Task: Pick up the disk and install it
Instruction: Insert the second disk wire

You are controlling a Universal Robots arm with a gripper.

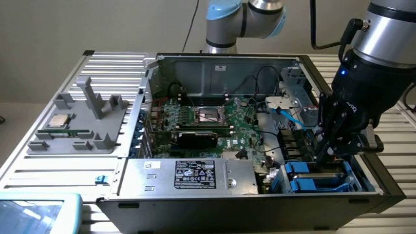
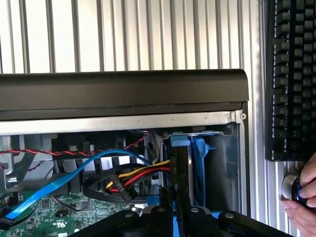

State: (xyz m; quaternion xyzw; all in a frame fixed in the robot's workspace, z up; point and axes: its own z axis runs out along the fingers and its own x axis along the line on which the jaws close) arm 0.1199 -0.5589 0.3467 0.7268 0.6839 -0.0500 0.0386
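Disk (image 2: 180, 165) first: it stands on edge in the drive bay (image 1: 320, 176) at the near right corner of the computer case (image 1: 273, 200), a dark slab with a blue side rail (image 2: 200, 160) against it. In the exterior view, going from the left, a grey fixture tray (image 1: 78, 141) lies on the ribbed table (image 1: 39, 168) with a small square processor chip (image 1: 60, 120) on it, well apart from the case. Next comes the green motherboard (image 1: 215, 122) inside the open case, and nearer, the silver box with a black-and-white label (image 1: 188, 175). Right of that sit the blue carriers of the bay, and my gripper (image 1: 327, 155) reaches down into them from above. In the wrist view my gripper (image 2: 176, 196) has its fingers drawn close together, pinched on the upper edge of the disk. A blue cable (image 2: 74, 170) and a bundle of yellow, red and black wires (image 2: 138, 174) run toward the bay beside it. Beyond the case wall, a black keyboard (image 2: 291, 74) lies on the table, and a person's hand (image 2: 305, 195) rests on a round knob (image 2: 290, 186) just beside it.
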